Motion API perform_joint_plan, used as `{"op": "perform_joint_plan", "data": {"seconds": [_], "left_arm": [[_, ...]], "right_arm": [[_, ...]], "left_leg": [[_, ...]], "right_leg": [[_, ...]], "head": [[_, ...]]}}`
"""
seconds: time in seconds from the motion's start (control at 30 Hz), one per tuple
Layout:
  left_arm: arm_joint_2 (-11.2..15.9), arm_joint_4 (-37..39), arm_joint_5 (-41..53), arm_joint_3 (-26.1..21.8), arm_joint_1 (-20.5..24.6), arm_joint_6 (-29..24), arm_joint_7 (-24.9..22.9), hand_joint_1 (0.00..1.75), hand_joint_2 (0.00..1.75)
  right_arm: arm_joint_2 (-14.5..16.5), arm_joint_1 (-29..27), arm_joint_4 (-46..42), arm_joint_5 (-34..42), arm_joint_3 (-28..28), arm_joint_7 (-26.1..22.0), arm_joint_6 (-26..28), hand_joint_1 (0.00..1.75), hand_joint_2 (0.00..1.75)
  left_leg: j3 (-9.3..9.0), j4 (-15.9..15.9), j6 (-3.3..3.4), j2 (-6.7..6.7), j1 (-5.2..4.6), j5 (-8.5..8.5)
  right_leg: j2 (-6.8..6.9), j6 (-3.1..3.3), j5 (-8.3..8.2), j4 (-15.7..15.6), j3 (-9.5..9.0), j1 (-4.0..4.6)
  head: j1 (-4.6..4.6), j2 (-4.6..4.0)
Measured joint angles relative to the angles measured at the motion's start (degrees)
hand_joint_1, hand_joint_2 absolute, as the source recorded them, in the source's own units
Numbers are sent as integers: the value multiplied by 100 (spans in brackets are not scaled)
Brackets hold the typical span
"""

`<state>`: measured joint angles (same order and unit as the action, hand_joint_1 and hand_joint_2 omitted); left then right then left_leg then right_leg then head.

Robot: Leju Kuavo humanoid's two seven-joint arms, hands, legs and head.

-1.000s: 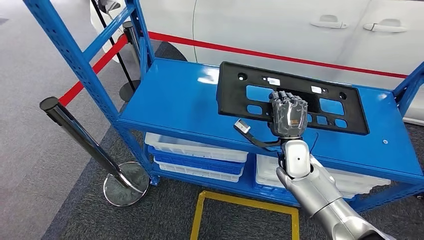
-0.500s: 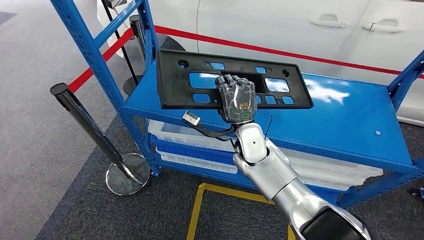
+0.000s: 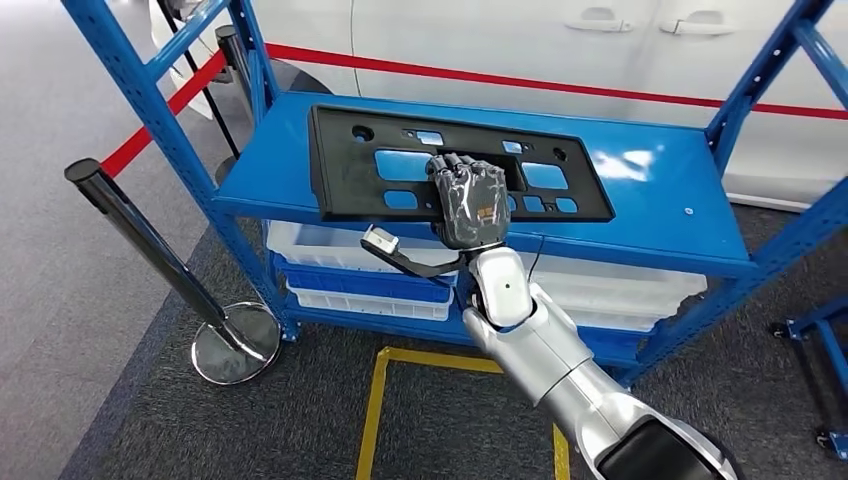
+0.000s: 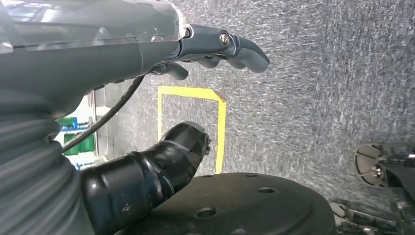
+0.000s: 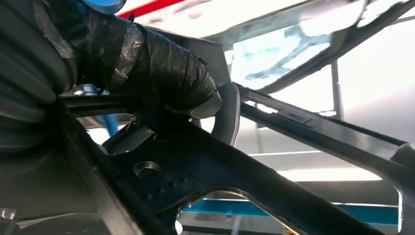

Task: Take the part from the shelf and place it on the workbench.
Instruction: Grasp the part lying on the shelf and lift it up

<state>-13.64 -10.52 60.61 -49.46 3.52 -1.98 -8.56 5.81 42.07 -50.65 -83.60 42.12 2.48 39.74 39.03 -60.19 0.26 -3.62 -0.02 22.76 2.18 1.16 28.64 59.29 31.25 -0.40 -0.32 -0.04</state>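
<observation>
The part is a long black plastic plate [image 3: 360,165] with several cut-outs, held just above the blue shelf top [image 3: 660,195]. My right hand [image 3: 470,200] grips its near edge at the middle, fingers curled over the rim. In the right wrist view the taped thumb [image 5: 161,73] presses against the part's black frame [image 5: 205,171]. My left hand [image 4: 195,88] hangs beside my body over the grey carpet, fingers apart and holding nothing.
The blue shelf has upright posts [image 3: 150,110] at its corners and white and blue bins [image 3: 350,270] underneath. A chrome stanchion [image 3: 150,250] with a red belt stands to the left. A white car [image 3: 560,40] is behind. Yellow floor tape [image 3: 380,400] marks the carpet below.
The part, gripped in my right hand, has swung from the right of the shelf to its left-middle. The whole view has also shifted, so the camera moved.
</observation>
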Motion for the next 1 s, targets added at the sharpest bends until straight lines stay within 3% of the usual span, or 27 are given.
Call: {"op": "perform_joint_plan", "data": {"seconds": [0.07, 0.1, 0.13, 0.17, 0.2, 0.23, 0.3, 0.33, 0.4, 0.47, 0.5, 0.53, 0.57, 0.63, 0.67, 0.7, 0.73, 0.77, 0.8, 0.87, 0.9, 0.97, 1.0], "left_arm": [[5, 1, 3, 1, -7, 27, -55, 0, 175], [4, 1, 5, 2, -11, 43, -70, 0, 175], [5, 1, 7, 2, -13, 59, -76, 0, 175], [5, 1, 8, 2, -13, 70, -64, 0, 175], [5, 1, 7, 2, -13, 77, -45, 0, 175], [6, 1, 5, 2, -13, 84, -17, 0, 175], [7, 1, -3, 2, -15, 97, 33, 0, 175], [8, 1, -7, 2, -18, 105, 50, 0, 175], [8, 1, -11, 2, -19, 119, 61, 0, 175], [2, 2, -12, 2, -6, 130, 64, 0, 175], [-3, 4, -13, 2, 4, 134, 66, 0, 175], [-7, 5, -13, 2, 12, 137, 68, 0, 175], [-12, 7, -13, 2, 13, 140, 71, 0, 175], [-9, 7, -13, 2, 5, 140, 73, 0, 175], [-8, 7, -13, 2, -1, 140, 72, 0, 175], [-7, 7, -13, 2, -4, 139, 71, 0, 175], [-7, 7, -13, 2, -4, 138, 69, 0, 175], [-6, 7, -14, 2, -2, 137, 69, 0, 175], [-1, 5, -16, 2, 2, 135, 68, 0, 175], [7, 2, -32, 1, 6, 131, 55, 0, 175], [10, 1, -47, 1, 7, 125, 36, 0, 175], [11, 1, -89, -2, 1, 83, -16, 0, 175], [15, 1, -107, -5, 1, 56, -38, 0, 175]], "right_arm": [[-34, -76, -68, 7, -37, -6, 1, 175, 175], [-73, -155, -132, 15, -58, -15, 1, 175, 175], [-160, -261, -241, 34, -84, -28, 2, 175, 175], [-275, -383, -374, 68, -108, -44, 2, 175, 175], [-399, -508, -506, 110, -133, -57, 2, 175, 175], [-549, -625, -661, 166, -170, -72, 2, 175, 175], [-784, -805, -928, 252, -253, -98, 2, 175, 175], [-871, -858, -1044, 278, -294, -109, 1, 175, 175], [-976, -916, -1208, 290, -343, -120, -3, 175, 175], [-1077, -972, -1300, 292, -368, -126, -6, 175, 175], [-1129, -1002, -1334, 294, -379, -128, -8, 175, 175], [-1174, -1026, -1361, 296, -389, -128, -9, 175, 175], [-1210, -1040, -1384, 297, -398, -128, -10, 175, 175], [-1241, -1051, -1422, 298, -403, -128, -12, 175, 175], [-1256, -1061, -1433, 299, -404, -128, -12, 175, 175], [-1268, -1073, -1440, 302, -404, -128, -13, 175, 175], [-1276, -1083, -1443, 304, -404, -129, -14, 175, 175], [-1282, -1088, -1444, 307, -404, -130, -16, 175, 175], [-1287, -1084, -1444, 311, -405, -131, -19, 175, 175], [-1279, -1050, -1444, 326, -405, -149, -31, 175, 175], [-1271, -1024, -1441, 341, -404, -168, -42, 175, 175], [-1220, -966, -1420, 378, -397, -227, -90, 175, 175], [-1154, -926, -1391, 397, -385, -250, -123, 175, 175]], "left_leg": [[147, -498, -51, 210, 17, 561], [233, -881, -60, 284, 16, 869], [288, -1249, -59, 309, 16, 1067], [290, -1513, -49, 319, 15, 1141], [206, -1602, -30, 325, 14, 1093], [25, -1479, -3, 345, 14, 960], [-558, -726, 87, 543, 12, 749], [-831, -301, 120, 674, 13, 749], [-1102, 196, 157, 827, -2, 811], [-1087, 301, 174, 713, 6, 709], [-1066, 356, 205, 644, 21, 634], [-1021, 401, 236, 562, 42, 544], [-963, 433, 256, 477, 63, 461], [-806, 422, 260, 313, 57, 337], [-717, 400, 245, 228, 60, 288], [-623, 369, 230, 142, 64, 242], [-523, 327, 210, 62, 72, 202], [-429, 275, 186, -7, 82, 171], [-346, 213, 160, -66, 84, 147], [-243, 106, 92, -159, 61, 108], [-223, 87, 55, -204, 43, 78], [-209, 101, -28, -304, 33, -1], [-179, 80, -71, -273, 45, 38]], "right_leg": [[-98, 75, -154, -10, 144, -8], [-156, 93, -231, -7, 238, -3], [-209, 97, -301, 0, 328, 5], [-258, 94, -367, 9, 419, 13], [-308, 86, -429, 21, 508, 19], [-363, 74, -488, 36, 593, 23], [-487, 39, -602, 68, 741, 24], [-555, 14, -666, 77, 800, 19], [-700, -60, -811, 38, 869, -8], [-812, -144, -942, -47, 897, -31], [-764, -172, -888, -33, 931, -21], [-657, -194, -712, 76, 986, -9], [-511, -212, -435, 301, 1060, -5], [-294, -268, 126, 1004, 1217, -28], [-256, -300, 218, 1343, 1254, -53], [-234, -335, 164, 1563, 1227, -82], [-210, -371, 6, 1606, 1113, -113], [-163, -406, -164, 1444, 897, -142], [-58, -441, -207, 1118, 616, -163], [154, -405, -14, 386, 95, -136], [207, -350, 106, 177, -21, -107], [125, -184, 84, 99, 14, -75], [70, -112, 24, 93, 72, -73]], "head": [[-3, 0], [-4, 0], [-5, 0], [-5, 0], [-5, 0], [-5, 0], [-4, 0], [-3, 0], [-4, 0], [-6, 0], [3, 0], [18, 0], [30, 0], [48, 0], [48, 0], [48, 0], [48, 0], [48, 0], [48, 0], [45, 0], [43, 0], [41, 0], [42, 0]]}}
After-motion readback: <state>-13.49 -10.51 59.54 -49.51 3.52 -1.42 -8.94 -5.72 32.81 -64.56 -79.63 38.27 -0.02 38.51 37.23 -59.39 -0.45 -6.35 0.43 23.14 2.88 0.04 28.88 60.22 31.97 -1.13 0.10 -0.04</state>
